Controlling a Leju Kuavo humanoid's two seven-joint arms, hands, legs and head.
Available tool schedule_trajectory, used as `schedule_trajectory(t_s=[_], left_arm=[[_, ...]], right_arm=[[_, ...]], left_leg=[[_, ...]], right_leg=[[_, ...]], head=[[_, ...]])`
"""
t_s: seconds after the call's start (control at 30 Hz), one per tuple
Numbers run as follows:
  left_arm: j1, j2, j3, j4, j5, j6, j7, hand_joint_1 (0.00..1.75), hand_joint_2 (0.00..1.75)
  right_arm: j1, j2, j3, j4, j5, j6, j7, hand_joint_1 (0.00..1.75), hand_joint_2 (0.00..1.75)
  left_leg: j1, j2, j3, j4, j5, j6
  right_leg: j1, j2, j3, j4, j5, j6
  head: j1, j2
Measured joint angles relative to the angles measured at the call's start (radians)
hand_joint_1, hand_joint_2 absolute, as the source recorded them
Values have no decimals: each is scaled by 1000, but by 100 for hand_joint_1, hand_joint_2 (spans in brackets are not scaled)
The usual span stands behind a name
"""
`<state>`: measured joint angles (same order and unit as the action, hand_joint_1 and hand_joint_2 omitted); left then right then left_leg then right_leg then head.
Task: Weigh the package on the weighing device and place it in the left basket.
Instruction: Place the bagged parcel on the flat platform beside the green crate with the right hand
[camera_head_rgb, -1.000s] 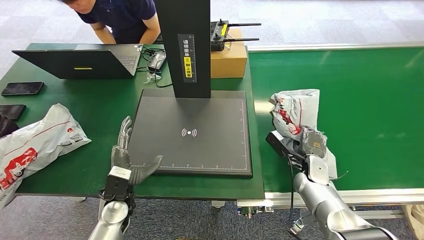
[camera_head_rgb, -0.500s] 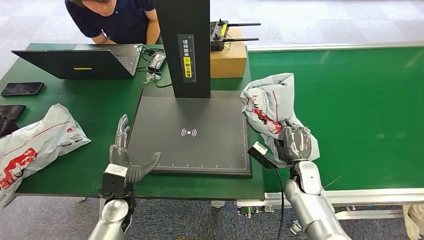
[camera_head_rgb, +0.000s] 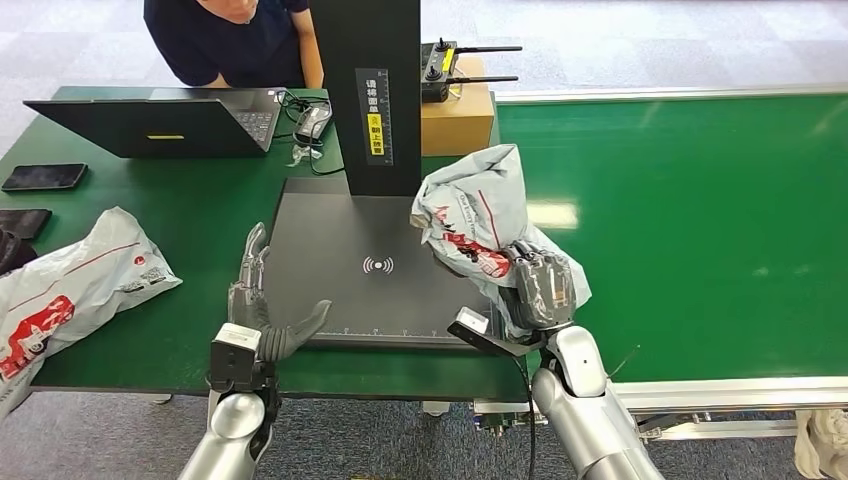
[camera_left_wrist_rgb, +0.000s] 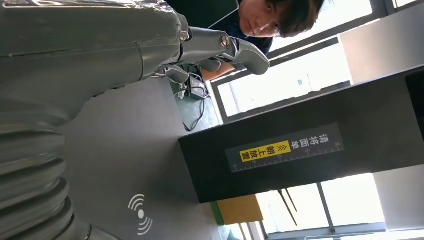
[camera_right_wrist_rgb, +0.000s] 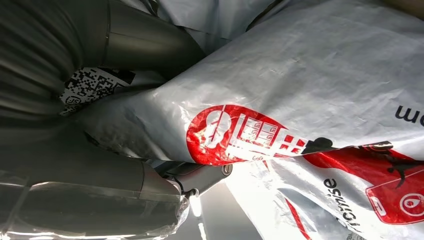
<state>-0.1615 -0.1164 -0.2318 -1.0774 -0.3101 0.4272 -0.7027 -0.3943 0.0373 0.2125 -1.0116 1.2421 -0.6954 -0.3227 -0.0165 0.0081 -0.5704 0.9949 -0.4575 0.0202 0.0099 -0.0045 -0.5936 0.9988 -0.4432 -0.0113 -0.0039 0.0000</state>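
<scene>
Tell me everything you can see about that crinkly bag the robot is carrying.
The package is a soft, crumpled grey-white plastic mailer bag with red printed graphics, some dark lettering and a small black-and-white code label. The right hand grips its lower end, so it is lifted and bunched, its upper part standing above the right edge of the dark weighing platform, near the black column. Whether any part of it touches the platform cannot be told. Its contents are hidden.
</scene>
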Motion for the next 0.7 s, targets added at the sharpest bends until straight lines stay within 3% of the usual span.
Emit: schedule_trajectory(t_s=[0.37,0.7], left_arm=[[-6,10,-46,7,15,47,0,0,175],[0,10,-66,5,-18,62,0,0,175]], right_arm=[[-118,51,93,68,19,0,8,144,175],[-186,67,107,161,12,0,11,143,175]], left_leg=[[0,0,0,0,0,0],[0,0,0,0,0,0]], right_leg=[[0,0,0,1,0,0],[0,0,0,1,0,0]], head=[[0,0],[0,0]])
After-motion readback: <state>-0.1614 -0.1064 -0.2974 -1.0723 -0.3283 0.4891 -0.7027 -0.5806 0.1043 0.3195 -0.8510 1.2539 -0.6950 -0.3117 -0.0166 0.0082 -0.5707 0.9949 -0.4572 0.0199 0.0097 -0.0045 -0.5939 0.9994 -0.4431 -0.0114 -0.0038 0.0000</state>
